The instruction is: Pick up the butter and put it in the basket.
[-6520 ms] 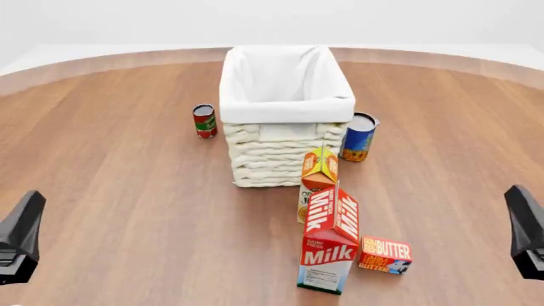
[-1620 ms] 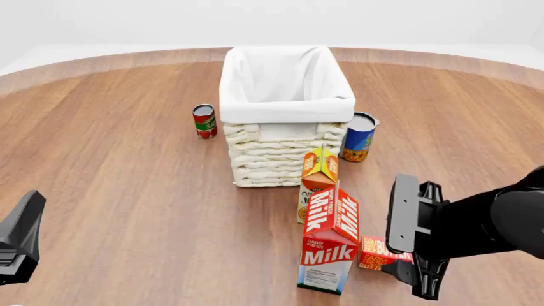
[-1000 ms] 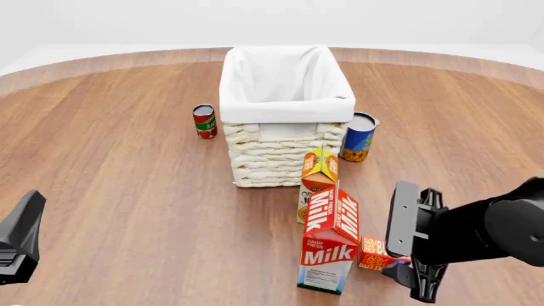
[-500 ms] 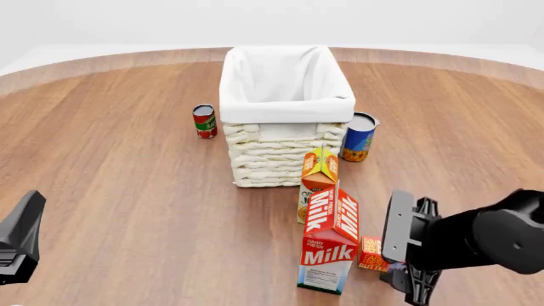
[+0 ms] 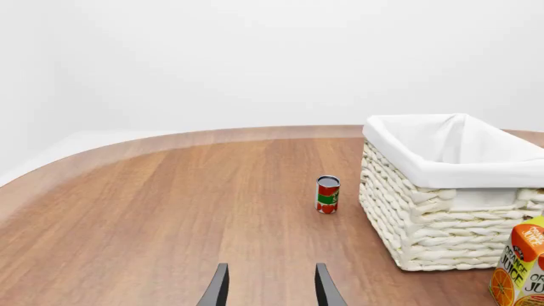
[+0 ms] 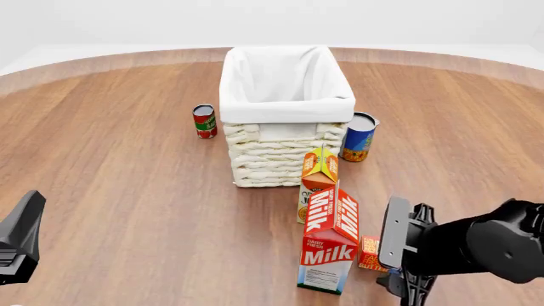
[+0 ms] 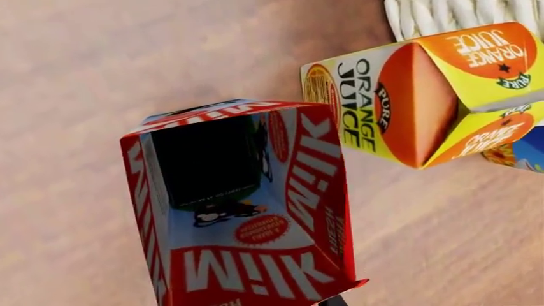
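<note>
Only a red-orange sliver of the butter point(image 6: 369, 253) shows, lying flat on the table just right of the milk carton point(image 6: 330, 241). My right gripper point(image 6: 391, 260) hangs right over it, open, one finger on the far side and one on the near side; the arm hides most of the box. The butter does not show in the right wrist view, which looks at the milk carton point(image 7: 246, 210) from close up. The white woven basket point(image 6: 287, 153) stands farther back at the centre. My left gripper point(image 5: 270, 290) is open, holds nothing, and sits at the near left point(image 6: 19, 237).
An orange juice carton point(image 6: 319, 171) stands between the milk carton and the basket. A red can point(image 6: 204, 120) sits left of the basket, a blue can point(image 6: 358, 137) to its right. The basket point(image 5: 442, 191) and the red can point(image 5: 327, 194) lie ahead of the left gripper.
My right gripper has come in from the near right and dropped over the butter, covering more of it with each frame. The left arm has stayed still.
</note>
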You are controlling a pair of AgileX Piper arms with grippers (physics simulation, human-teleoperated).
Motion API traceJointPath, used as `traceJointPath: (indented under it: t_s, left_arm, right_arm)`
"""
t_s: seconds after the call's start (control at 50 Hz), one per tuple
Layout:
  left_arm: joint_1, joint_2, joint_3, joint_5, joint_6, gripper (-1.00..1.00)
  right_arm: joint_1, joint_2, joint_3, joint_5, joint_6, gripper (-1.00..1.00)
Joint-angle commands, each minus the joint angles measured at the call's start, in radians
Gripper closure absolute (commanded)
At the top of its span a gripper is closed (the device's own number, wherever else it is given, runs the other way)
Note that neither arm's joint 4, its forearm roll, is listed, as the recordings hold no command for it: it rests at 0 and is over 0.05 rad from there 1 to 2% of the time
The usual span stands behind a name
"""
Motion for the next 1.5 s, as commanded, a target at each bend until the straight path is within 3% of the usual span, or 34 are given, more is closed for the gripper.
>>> traceJointPath:
  t_s: [0.02, 0.06, 0.08, 0.62, 1.08, 1.16, 1.2, 1.24, 1.28, 1.38, 1.4, 1.42, 1.5]
  left_arm:
    - [0.0, 0.0, 0.0, 0.0, 0.0, -1.0]
    - [0.0, 0.0, 0.0, 0.0, 0.0, -1.0]
    - [0.0, 0.0, 0.0, 0.0, 0.0, -1.0]
    - [0.0, 0.0, 0.0, 0.0, 0.0, -1.0]
    - [0.0, 0.0, 0.0, 0.0, 0.0, -1.0]
    - [0.0, 0.0, 0.0, 0.0, 0.0, -1.0]
    - [0.0, 0.0, 0.0, 0.0, 0.0, -1.0]
    - [0.0, 0.0, 0.0, 0.0, 0.0, -1.0]
    - [0.0, 0.0, 0.0, 0.0, 0.0, -1.0]
    - [0.0, 0.0, 0.0, 0.0, 0.0, -1.0]
    - [0.0, 0.0, 0.0, 0.0, 0.0, -1.0]
    - [0.0, 0.0, 0.0, 0.0, 0.0, -1.0]
    - [0.0, 0.0, 0.0, 0.0, 0.0, -1.0]
  right_arm:
    - [0.0, 0.029, 0.021, -0.031, -0.001, -1.0]
    - [-0.001, 0.035, 0.023, -0.039, -0.002, -1.0]
    - [0.003, 0.033, 0.024, -0.037, 0.001, 1.0]
    - [-0.024, -0.036, -0.009, 0.024, -0.03, 1.0]
    - [-0.088, -0.304, -0.163, 0.312, -0.079, 1.0]
    - [-0.08, -0.382, -0.245, 0.387, -0.044, 1.0]
    - [-0.082, -0.414, -0.264, 0.414, -0.061, 1.0]
    - [-0.057, -0.446, -0.371, 0.452, 0.008, 1.0]
    - [-0.05, -0.473, -0.398, 0.474, 0.002, 1.0]
    - [-0.054, -0.495, -0.489, 0.434, 0.046, 1.0]
    - [-0.066, -0.476, -0.515, 0.418, 0.079, 1.0]
    - [-0.072, -0.488, -0.495, 0.385, 0.056, 1.0]
    - [-0.081, -0.476, -0.548, 0.341, 0.125, 1.0]
